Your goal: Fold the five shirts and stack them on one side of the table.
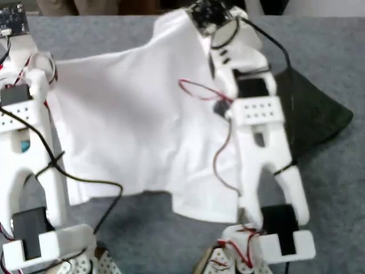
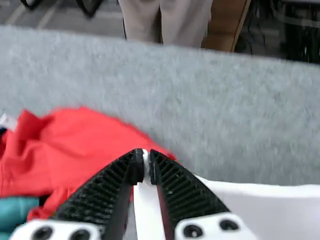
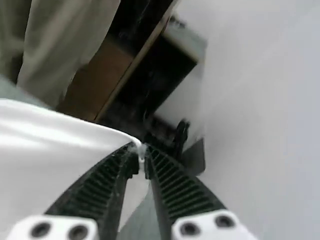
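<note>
A white shirt (image 1: 137, 125) hangs spread between both arms above the grey table (image 1: 142, 240). My left gripper (image 2: 143, 162) is shut on one edge of the white shirt (image 2: 240, 210), at the left side in the high view. My right gripper (image 3: 141, 152) is shut on another corner of the white shirt (image 3: 45, 165), lifted up at the far middle of the table (image 1: 208, 17). Past the left gripper, a crumpled red shirt (image 2: 65, 145) lies on the table with a teal one (image 2: 15, 212) beside it. A dark shirt (image 1: 311, 114) lies flat at the right.
The grey table surface (image 2: 200, 95) stretches to its far edge, where a person's legs and furniture stand behind. Both arm bases (image 1: 268, 240) sit at the near edge with cables (image 1: 199, 91) trailing over the white shirt.
</note>
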You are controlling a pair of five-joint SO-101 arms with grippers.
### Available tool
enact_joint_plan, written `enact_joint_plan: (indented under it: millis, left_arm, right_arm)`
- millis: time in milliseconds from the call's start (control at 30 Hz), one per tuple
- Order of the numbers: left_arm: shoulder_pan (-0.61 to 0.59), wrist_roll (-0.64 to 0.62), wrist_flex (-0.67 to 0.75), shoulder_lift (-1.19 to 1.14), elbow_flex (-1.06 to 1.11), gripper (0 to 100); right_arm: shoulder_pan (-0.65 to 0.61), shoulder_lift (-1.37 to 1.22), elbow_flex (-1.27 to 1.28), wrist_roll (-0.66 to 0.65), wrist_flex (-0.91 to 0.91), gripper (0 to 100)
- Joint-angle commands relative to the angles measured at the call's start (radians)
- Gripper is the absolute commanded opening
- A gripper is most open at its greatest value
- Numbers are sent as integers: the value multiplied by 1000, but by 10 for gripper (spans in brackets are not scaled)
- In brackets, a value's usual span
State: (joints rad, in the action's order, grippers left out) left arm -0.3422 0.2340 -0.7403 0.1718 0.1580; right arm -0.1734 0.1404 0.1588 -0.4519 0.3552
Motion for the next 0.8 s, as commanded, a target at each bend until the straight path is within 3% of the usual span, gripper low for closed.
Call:
enact_joint_plan:
  millis: [0, 200, 367, 567, 767]
  left_arm:
    - [-2, 9, -132, 7, -86, 19]
    - [21, 11, -345, 7, -121, 19]
    - [43, 12, -448, 31, -68, 19]
    - [64, 32, -437, 197, 178, 19]
    - [14, 97, -333, 415, 491, 19]
  right_arm:
    - [28, 139, -61, 3, 206, 5]
    - [27, 291, -54, -25, 462, 5]
    - [25, 450, 53, -40, 569, 5]
    - [30, 662, 306, -71, 588, 5]
    - [65, 822, 504, -112, 589, 5]
